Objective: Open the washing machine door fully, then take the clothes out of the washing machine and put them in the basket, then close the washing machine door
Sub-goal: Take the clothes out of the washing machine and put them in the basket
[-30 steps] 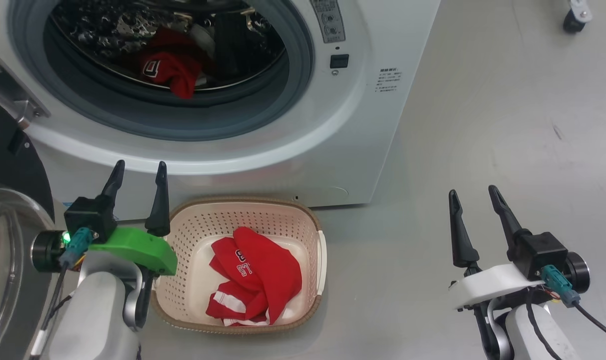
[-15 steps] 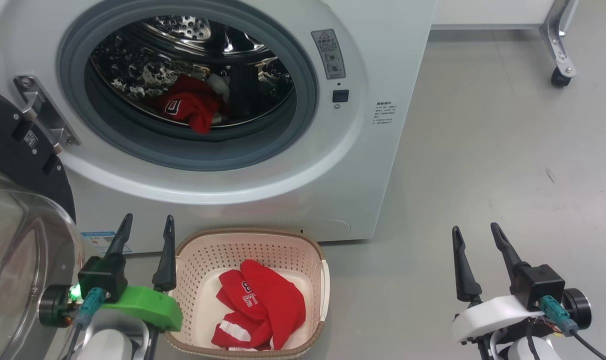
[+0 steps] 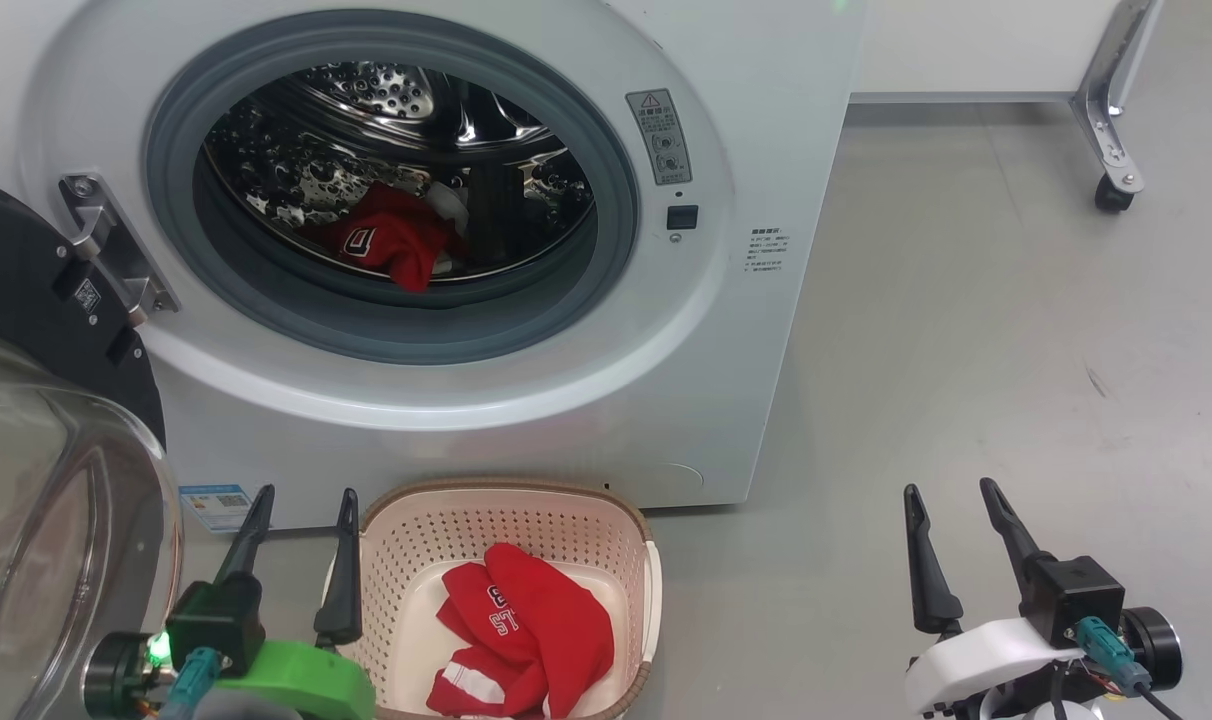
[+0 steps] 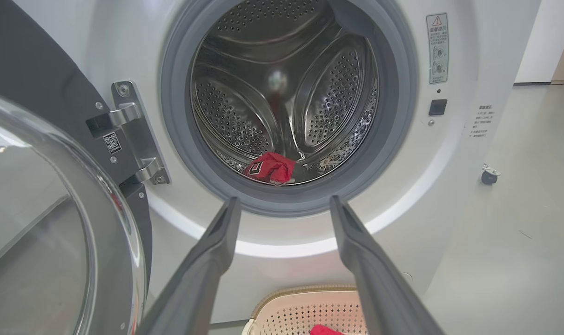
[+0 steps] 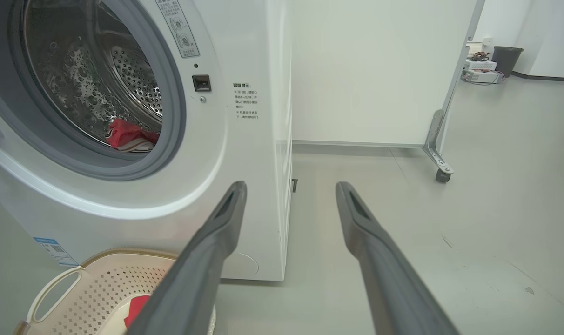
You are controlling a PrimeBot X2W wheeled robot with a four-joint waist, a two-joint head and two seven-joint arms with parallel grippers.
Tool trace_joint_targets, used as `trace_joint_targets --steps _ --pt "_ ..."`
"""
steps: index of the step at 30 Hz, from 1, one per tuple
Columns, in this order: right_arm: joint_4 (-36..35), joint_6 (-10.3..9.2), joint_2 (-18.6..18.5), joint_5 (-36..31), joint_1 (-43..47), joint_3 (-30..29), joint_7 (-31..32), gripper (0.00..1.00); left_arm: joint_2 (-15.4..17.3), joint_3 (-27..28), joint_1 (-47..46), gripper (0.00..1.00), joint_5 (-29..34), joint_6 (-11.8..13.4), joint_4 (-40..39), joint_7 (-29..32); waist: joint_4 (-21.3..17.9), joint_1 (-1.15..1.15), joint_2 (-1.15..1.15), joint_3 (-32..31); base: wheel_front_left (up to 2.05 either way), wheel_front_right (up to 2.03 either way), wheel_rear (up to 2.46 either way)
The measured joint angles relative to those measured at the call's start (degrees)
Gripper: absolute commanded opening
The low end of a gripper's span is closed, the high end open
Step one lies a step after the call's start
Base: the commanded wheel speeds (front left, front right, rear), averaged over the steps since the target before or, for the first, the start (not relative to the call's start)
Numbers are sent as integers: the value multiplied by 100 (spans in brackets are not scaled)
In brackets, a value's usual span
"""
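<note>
The clothes [image 3: 391, 240] left in the washing machine [image 3: 746, 400] lie straight beyond the left gripper [image 3: 306, 495], seemingly nearer it than the right gripper [image 3: 949, 487]; both jaws spread, empty.

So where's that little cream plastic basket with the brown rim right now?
In the head view the basket sits on the floor at bottom centre, in front of the white washing machine, just right of the left gripper, holding red clothes.
</note>
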Motion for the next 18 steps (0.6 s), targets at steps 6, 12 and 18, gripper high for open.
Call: trace_joint_targets --steps 6,12,18 --pt "-57 0 2 0 29 23 13 100 11 -23 197 100 7 7 -238 34 14 0 0 -7 0 0 0" --pt "-107 -1 1 0 89 25 59 100 48 -24 329 100 56 56 -468 116 30 0 0 14 0 0 0" --pt "-162 -1 -2 0 89 45 66 100 51 -27 456 100 56 108 -692 186 13 0 0 42 0 0 0"
